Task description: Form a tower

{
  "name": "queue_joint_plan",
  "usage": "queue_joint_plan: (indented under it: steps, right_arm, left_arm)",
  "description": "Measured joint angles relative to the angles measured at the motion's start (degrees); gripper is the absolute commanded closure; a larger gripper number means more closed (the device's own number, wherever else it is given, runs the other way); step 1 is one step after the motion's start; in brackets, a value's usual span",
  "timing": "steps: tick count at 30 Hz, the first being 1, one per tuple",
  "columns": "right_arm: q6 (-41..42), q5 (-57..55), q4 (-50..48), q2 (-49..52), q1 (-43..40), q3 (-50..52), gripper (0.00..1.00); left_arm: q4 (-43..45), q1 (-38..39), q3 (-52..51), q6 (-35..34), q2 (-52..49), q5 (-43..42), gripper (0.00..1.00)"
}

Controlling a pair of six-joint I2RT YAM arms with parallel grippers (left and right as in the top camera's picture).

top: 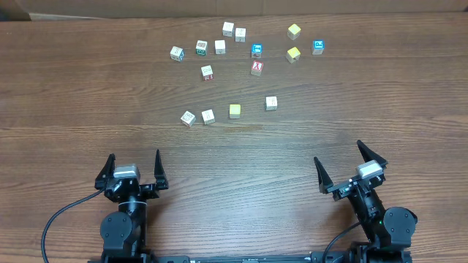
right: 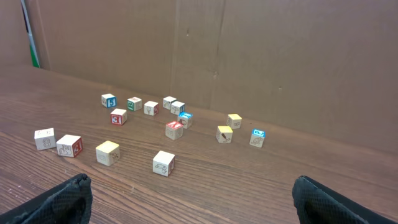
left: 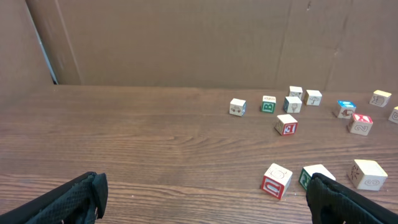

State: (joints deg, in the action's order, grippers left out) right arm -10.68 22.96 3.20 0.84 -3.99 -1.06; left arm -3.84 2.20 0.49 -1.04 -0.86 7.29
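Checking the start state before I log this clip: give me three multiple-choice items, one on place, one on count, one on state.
1. The cubes lie: A in a tray; B on the table, beyond left gripper and right gripper; C stacked.
2. Blue-topped cubes: A none; B two; C six.
3. Both grippers are: A open, empty; B shut; C holding cubes.
1B, overhead shows them scattered singly, farther out; 2B, one and another; 3A, jaws spread, nothing between.
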Motion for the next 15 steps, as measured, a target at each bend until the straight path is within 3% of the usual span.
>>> queue_joint_plan:
  steps: [11, 15]
  right_arm:
    - [-0.02, 0.00, 0.02, 0.00, 0.02, 0.00, 0.00]
    - [-0.02, 0.00, 0.02, 0.00, 0.00, 0.00, 0.00]
  left_arm:
    - [7.13, 0.00, 0.00, 1.25, 0.00, 1.29, 0.00]
    - [7.50, 0.00, 0.44, 1.20, 0.00, -1.75, 0.00]
